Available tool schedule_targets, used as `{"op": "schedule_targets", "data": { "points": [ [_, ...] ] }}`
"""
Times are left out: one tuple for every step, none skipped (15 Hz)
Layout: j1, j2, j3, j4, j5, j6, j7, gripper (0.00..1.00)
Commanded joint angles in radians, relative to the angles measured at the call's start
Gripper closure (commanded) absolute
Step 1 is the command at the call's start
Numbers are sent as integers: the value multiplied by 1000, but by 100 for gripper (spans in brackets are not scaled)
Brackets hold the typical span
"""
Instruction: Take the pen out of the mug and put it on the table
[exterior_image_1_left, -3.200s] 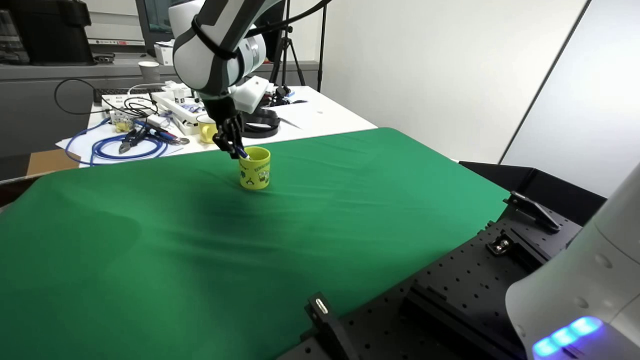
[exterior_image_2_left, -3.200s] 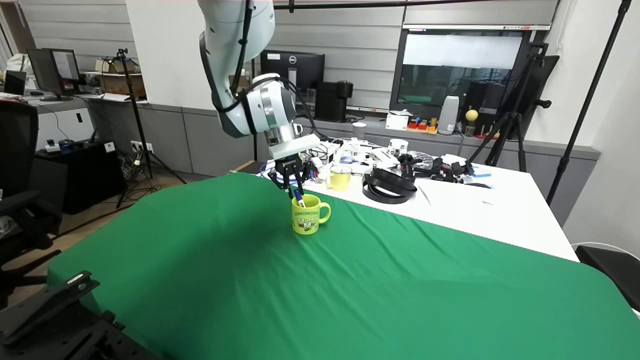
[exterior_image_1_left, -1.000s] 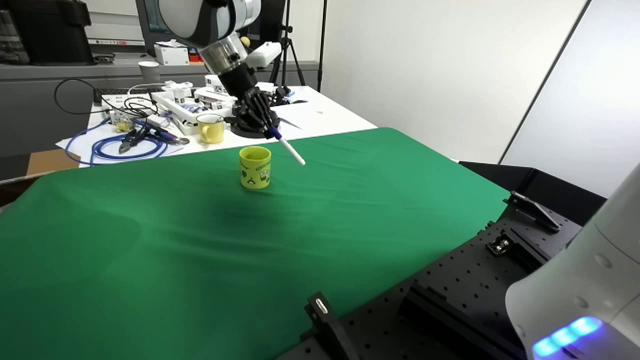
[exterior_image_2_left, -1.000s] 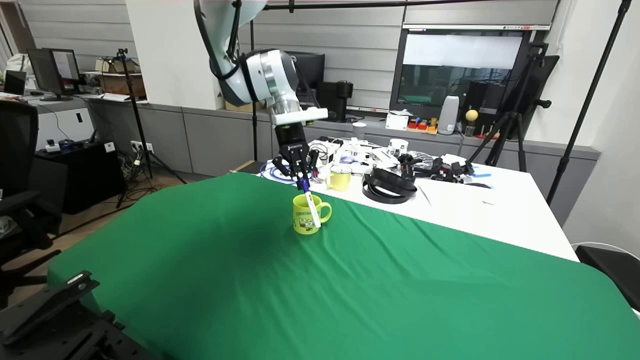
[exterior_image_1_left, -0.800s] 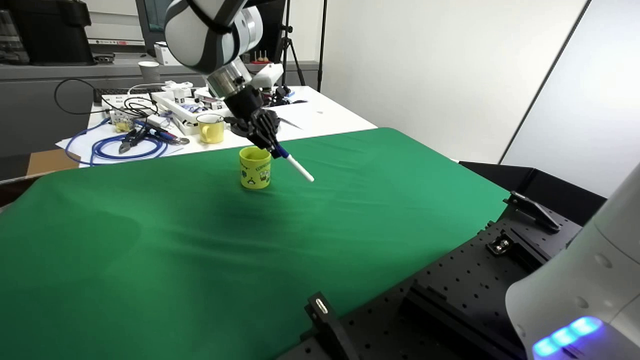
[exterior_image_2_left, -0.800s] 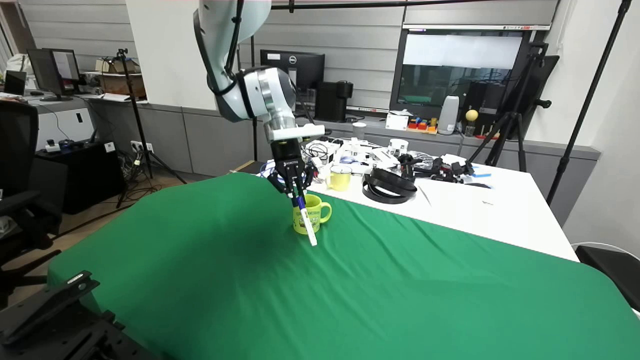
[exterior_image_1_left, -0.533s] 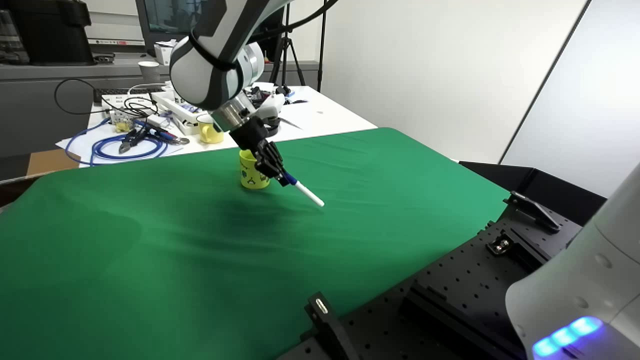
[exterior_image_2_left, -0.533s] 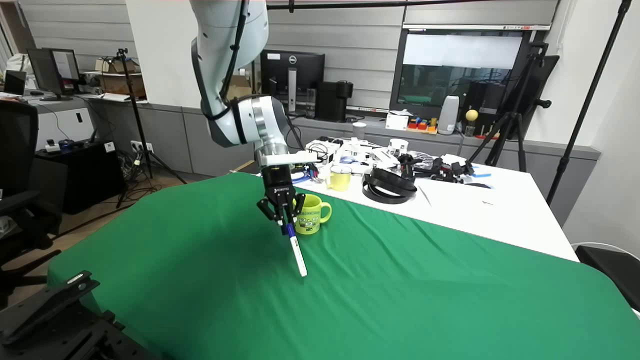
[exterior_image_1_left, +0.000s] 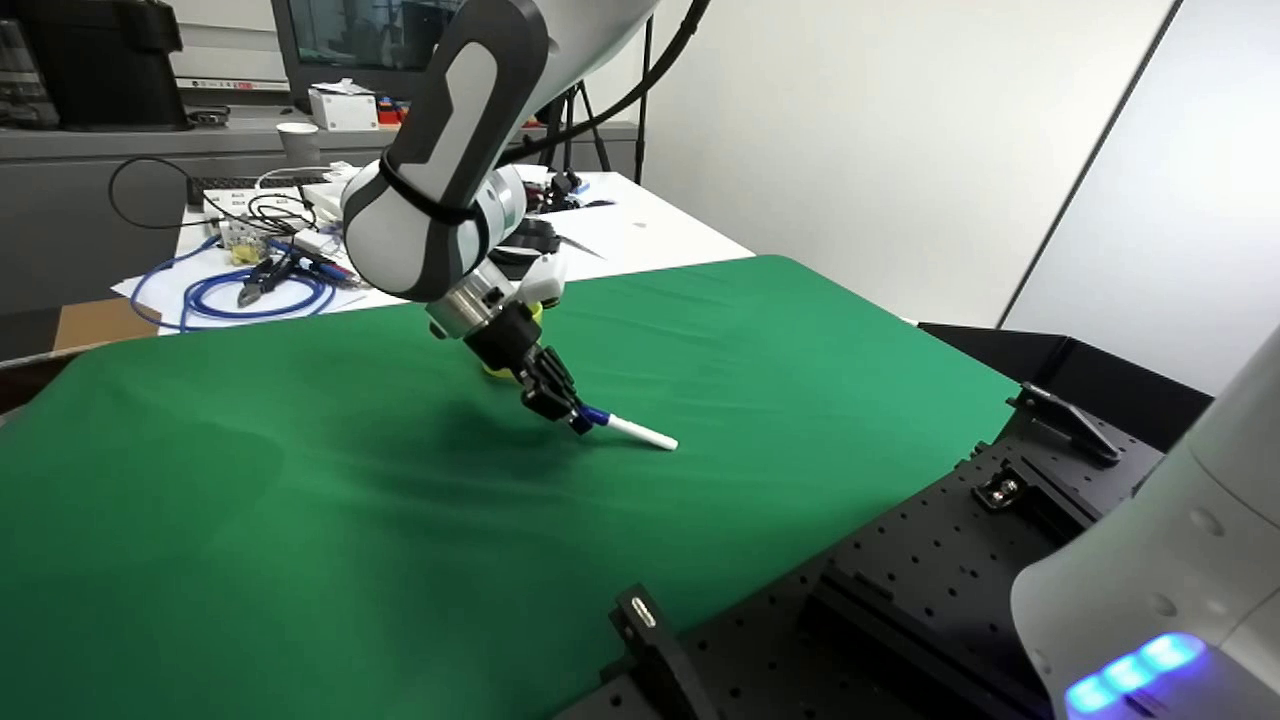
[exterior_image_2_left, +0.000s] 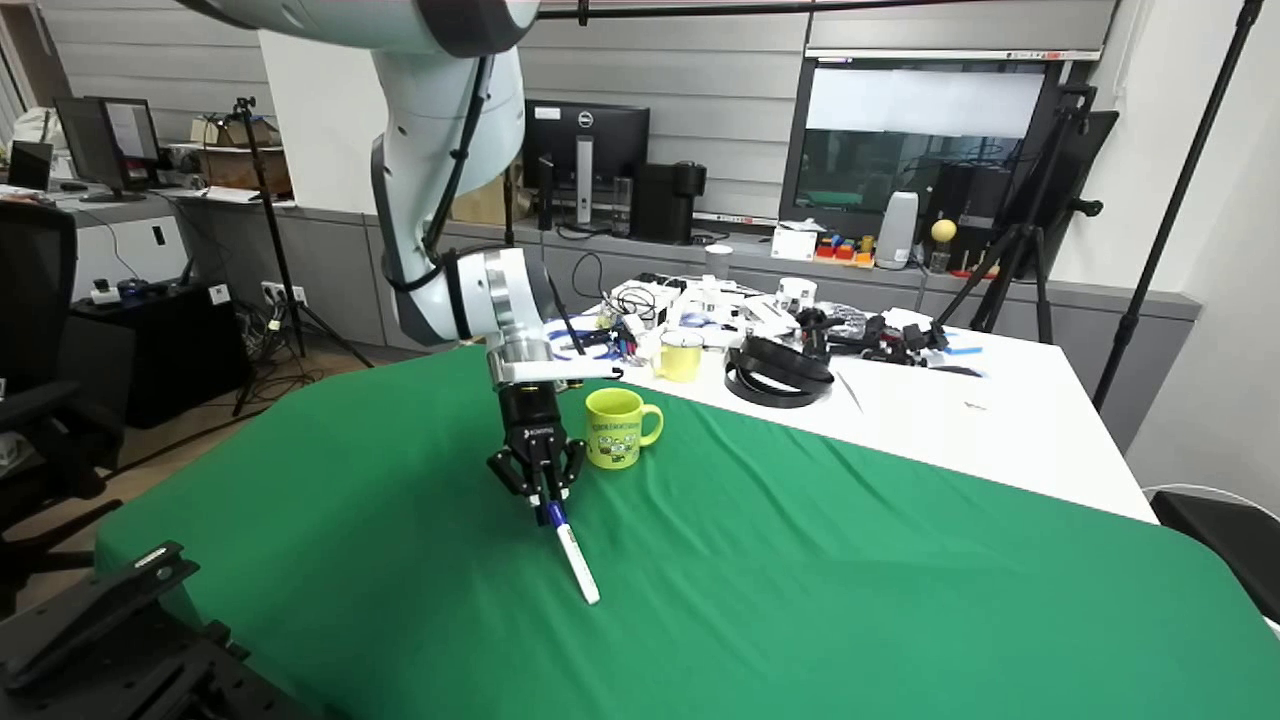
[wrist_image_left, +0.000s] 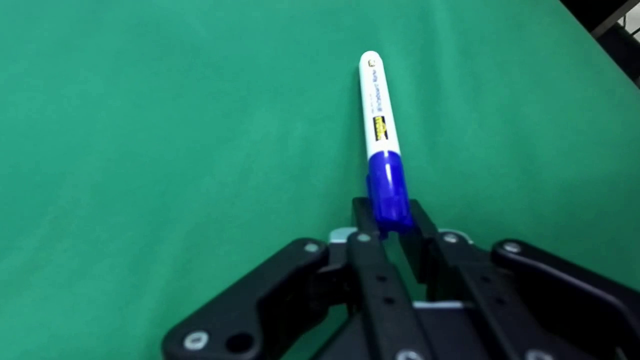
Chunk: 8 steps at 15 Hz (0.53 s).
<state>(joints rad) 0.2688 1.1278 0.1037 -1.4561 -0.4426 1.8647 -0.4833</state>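
- Green-draped table (exterior_image_2_left: 820, 620): across the lower frame in both exterior views.
- Robotiq gripper (exterior_image_2_left: 551, 511): below and left of centre in both.
- Yellow-green mug (exterior_image_2_left: 612, 432): upright near centre in an exterior view.
- Marker pen (wrist_image_left: 382, 142): outside the mug, blue cap (wrist_image_left: 388, 182) pinched between the jaws, barrel (wrist_image_left: 376, 95) toward the wrist view's top.

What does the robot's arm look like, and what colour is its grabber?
The arm is rounded and mostly white with dark grey panels. A black cable runs along it, and a black strap wraps around it. Nearer its end are a silver section and a white bar. The gripper is black, with two fingers and silvery screws. Its white lettering is too tiny to read.
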Motion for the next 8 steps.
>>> {"op": "schedule_targets", "data": {
  "points": [
    [-2, -4, 10, 14, -16, -15, -6, 56],
    [-8, -22, 12, 9, -16, -13, -7, 55],
    [-12, -37, 13, 8, -15, -15, -10, 49],
    [-15, -65, 10, 1, -17, -15, -8, 42],
    [-20, -93, 9, -8, -18, -13, -7, 36],
    [-25, -118, 8, -11, -17, -11, -7, 28],
    [-31, -153, 7, -23, -18, -2, -3, 22],
    [-37, -185, 7, -33, -16, 5, 0, 16]
  ]
}}
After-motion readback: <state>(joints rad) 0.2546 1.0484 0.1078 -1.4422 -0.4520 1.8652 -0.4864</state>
